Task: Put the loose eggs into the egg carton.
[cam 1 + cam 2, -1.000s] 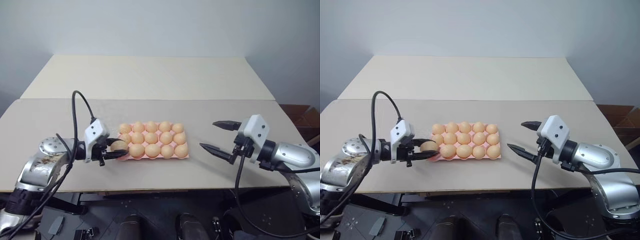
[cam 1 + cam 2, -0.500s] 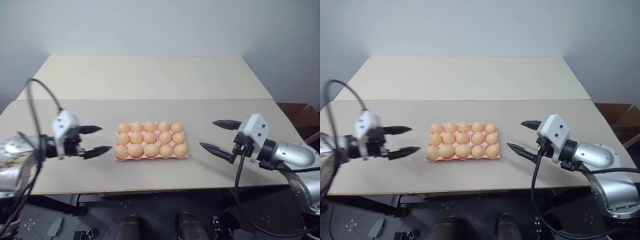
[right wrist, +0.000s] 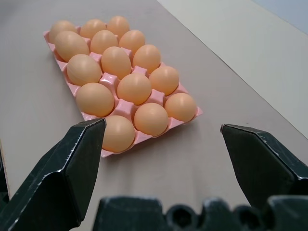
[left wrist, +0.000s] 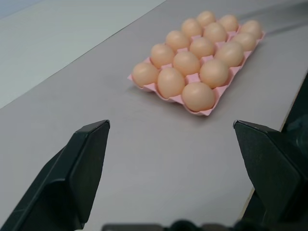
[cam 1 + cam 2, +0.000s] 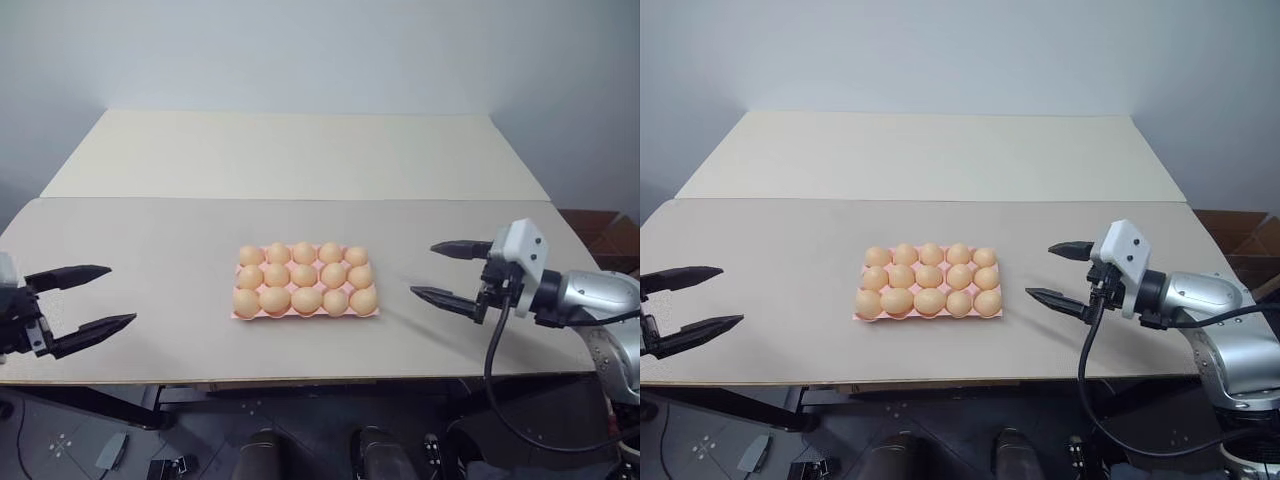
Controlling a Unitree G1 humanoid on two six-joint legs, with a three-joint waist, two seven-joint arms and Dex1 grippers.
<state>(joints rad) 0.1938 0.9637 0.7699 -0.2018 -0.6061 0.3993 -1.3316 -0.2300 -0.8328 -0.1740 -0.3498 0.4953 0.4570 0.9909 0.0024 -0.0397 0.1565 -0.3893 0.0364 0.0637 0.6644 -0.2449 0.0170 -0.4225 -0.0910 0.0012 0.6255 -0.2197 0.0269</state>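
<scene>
The pink egg carton (image 5: 236,315) lies in the middle of the near table, and a pale orange egg (image 5: 306,299) sits in every cup of its three rows. Loose eggs are out of view. My left gripper (image 5: 120,294) hovers open and empty far to the carton's left, near the table's front left edge, pointing at the carton (image 4: 207,111). My right gripper (image 5: 422,268) hovers open and empty a short way to the carton's right, also pointing at it (image 3: 126,108).
The grey-beige table (image 5: 150,230) has bare surface on both sides of the carton. A second, lighter table (image 5: 300,150) adjoins it at the back. A brown box (image 5: 600,235) stands beyond the right edge.
A second ago my left gripper held an egg at the carton's near left corner cup. It let go, opened and drew back far to the left. The right gripper stayed put.
</scene>
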